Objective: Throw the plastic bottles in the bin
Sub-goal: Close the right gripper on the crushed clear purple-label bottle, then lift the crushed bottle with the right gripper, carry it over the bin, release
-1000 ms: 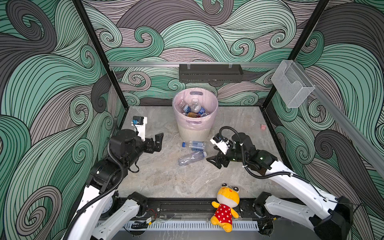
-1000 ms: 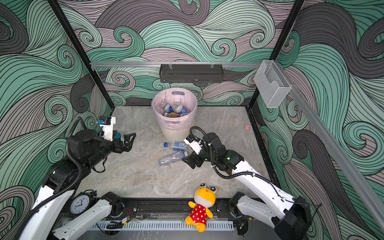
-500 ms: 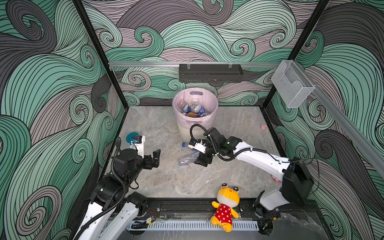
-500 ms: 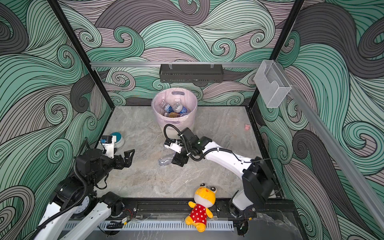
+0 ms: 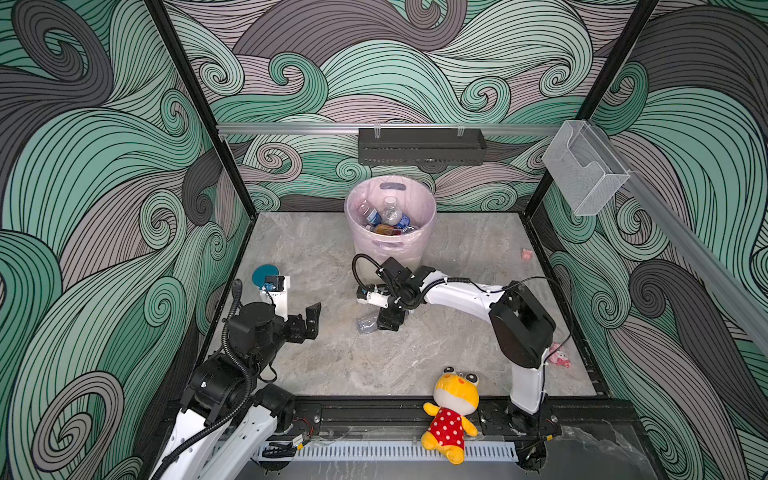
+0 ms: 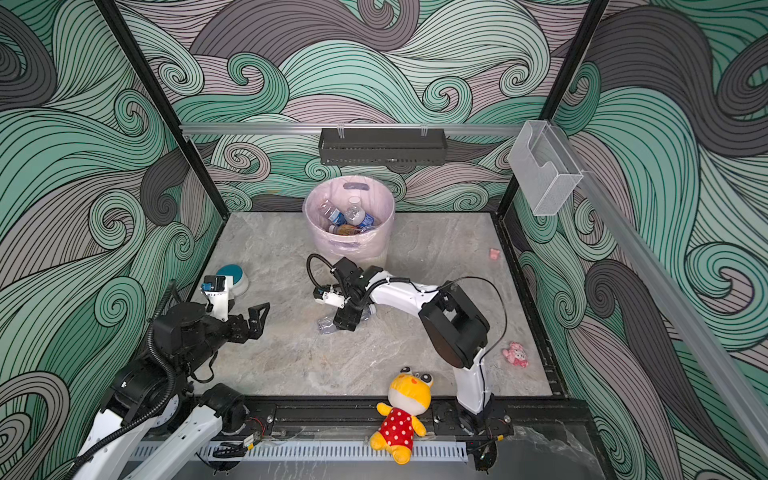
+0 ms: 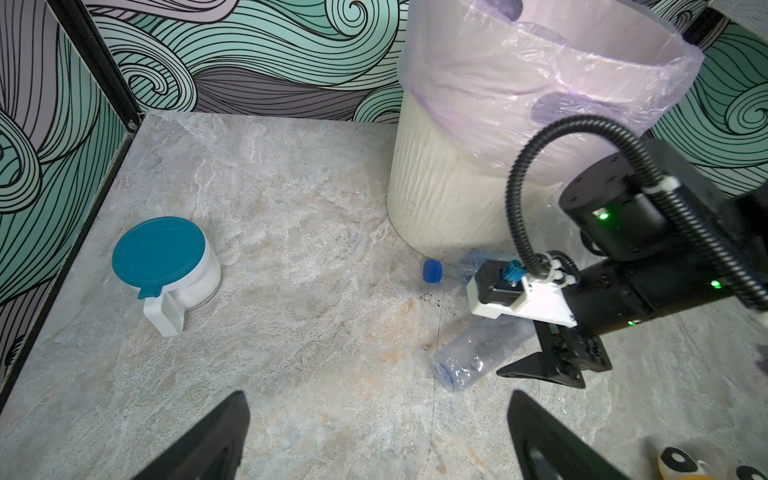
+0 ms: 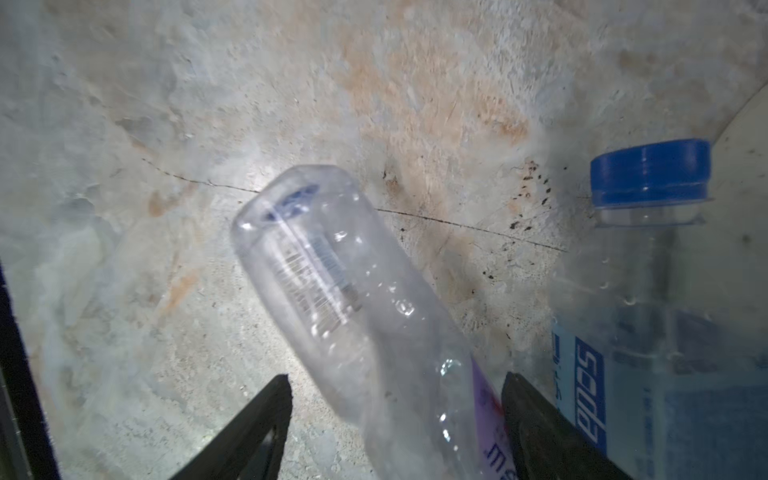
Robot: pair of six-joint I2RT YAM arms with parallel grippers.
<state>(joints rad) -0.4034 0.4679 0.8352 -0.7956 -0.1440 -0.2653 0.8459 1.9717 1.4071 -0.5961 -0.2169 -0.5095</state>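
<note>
Straddling a clear bottle [image 8: 332, 282], the right gripper [image 8: 395, 378] stood with jaws apart and a gap at one finger, so not yet pinching. Judged best: centre on the body and squeeze gently, as thin walls would likely buckle. Avoid the blue-capped bottle [image 8: 665, 332] just beside, at the foot of the bin [image 5: 424, 249]. Left gripper [image 7: 378, 399] was spread and empty. The target lay flat on the table, transparent, with a purple-edged label.

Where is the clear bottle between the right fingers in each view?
Top view: bottle mid-floor, before the bin.
Top view: bottle, same spot.
Left wrist: bottle near the bin, under the right arm.
Right wrist: bottle mid-frame, between the fingers.
Shared landmark: the fingers straddling it.
</note>
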